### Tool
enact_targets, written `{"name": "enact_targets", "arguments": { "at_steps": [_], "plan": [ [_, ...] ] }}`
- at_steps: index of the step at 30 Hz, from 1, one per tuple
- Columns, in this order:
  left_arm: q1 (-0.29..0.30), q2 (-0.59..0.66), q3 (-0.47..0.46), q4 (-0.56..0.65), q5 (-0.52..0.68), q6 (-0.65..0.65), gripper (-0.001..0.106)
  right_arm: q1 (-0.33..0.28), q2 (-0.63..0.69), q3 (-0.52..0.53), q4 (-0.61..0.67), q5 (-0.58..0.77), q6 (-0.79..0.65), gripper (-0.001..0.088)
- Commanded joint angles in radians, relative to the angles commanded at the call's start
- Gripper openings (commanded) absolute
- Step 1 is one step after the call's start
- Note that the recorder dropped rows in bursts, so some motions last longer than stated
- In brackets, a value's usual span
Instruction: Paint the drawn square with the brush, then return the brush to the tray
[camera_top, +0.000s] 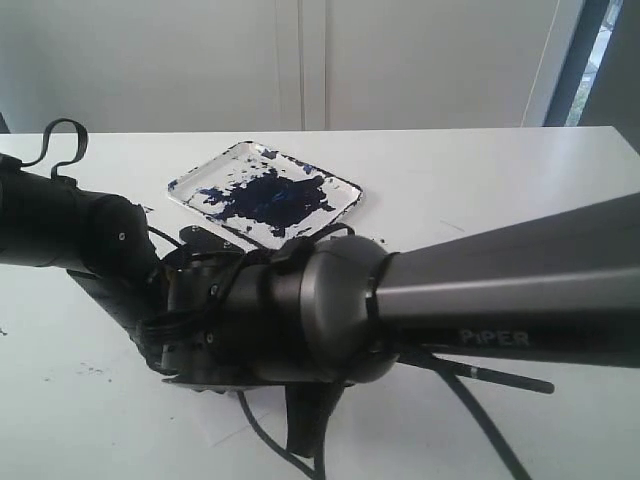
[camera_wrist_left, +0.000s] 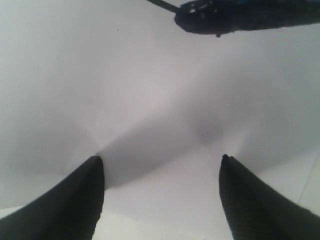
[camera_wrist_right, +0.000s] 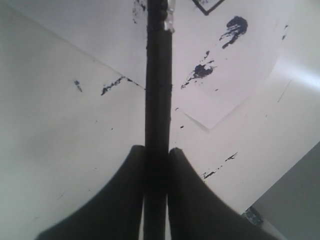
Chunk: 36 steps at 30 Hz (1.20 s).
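My right gripper (camera_wrist_right: 157, 150) is shut on the brush (camera_wrist_right: 159, 85), a long black stick running straight out from between the fingers over the white paper (camera_wrist_right: 235, 75). The brush's pale band (camera_wrist_right: 170, 12) sits near its far end; the tip is cut off by the frame. One corner of the drawn square (camera_wrist_right: 207, 6) shows just beside the band. The brush's rear end (camera_top: 510, 380) pokes out below the right arm. My left gripper (camera_wrist_left: 160, 159) is open over bare white paper with nothing between its fingers. The tray (camera_top: 345, 187), smeared dark blue, lies at the back of the table.
Blue paint splatters (camera_wrist_right: 234, 27) and smaller flecks (camera_wrist_right: 200, 71) mark the paper and table. My right arm (camera_top: 480, 290) crosses the foreground and hides both grippers in the exterior view. The left arm (camera_top: 70, 225) comes in from the left. The brush's paint-covered tip is ahead of the left gripper.
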<state>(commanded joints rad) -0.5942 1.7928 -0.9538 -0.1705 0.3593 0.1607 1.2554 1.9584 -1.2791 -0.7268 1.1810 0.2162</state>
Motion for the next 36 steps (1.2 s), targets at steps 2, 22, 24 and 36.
{"name": "enact_targets", "arguments": {
  "at_steps": [2,22,24,36],
  "plan": [
    [0.000,0.000,0.000,0.000,0.000,0.000,0.069,0.000,0.006,0.000,-0.018,0.009,0.000,0.0000],
    [0.000,0.000,0.000,0.000,0.007,0.004,0.069,-0.053,0.050,0.000,-0.123,0.040,0.036,0.0000],
    [0.000,0.000,0.000,0.000,0.007,0.004,0.069,-0.054,0.050,0.000,-0.123,0.040,0.036,0.0000],
    [0.000,-0.009,0.000,0.000,-0.015,0.004,0.069,-0.054,0.005,0.000,-0.090,0.040,0.036,0.0000]
  ]
}}
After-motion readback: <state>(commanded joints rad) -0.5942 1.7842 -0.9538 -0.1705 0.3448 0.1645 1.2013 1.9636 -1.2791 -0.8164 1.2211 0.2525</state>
